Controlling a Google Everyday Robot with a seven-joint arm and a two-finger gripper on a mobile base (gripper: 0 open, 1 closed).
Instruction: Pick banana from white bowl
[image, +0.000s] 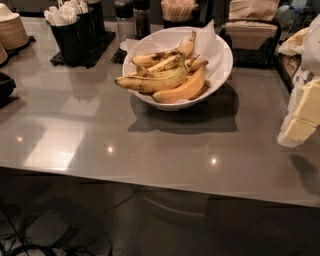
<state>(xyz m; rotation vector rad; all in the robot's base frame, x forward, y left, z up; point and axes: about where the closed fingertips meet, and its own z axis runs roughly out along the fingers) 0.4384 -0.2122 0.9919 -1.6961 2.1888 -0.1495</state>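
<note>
Grey and glossy, the counter fills most of the camera view and mirrors ceiling lights as small bright dots. At its far left edge stands a stack of tan bowls, and below it a dark rounded object is cut off by the frame. Next come black holders packed with white cutlery, standing on a black mat, then two shakers just behind the bowl's left rim. The white bowl sits on the counter a little right of centre, lined with crumpled white paper that sticks up at the back. The banana, long, curved and yellow-green with brown freckles, lies across the front left of the bowl, its dark tip pointing left over the rim. Touching it on the right is a plumper orange-tinted banana, and shorter browned bananas lie behind both. A bundle of wooden sticks and a dark dispenser of brown napkins stand behind the bowl. At the right edge the pale end effector hangs above the counter, well apart from the bowl and holding nothing from it; whether it is released or clenched cannot be told.
</note>
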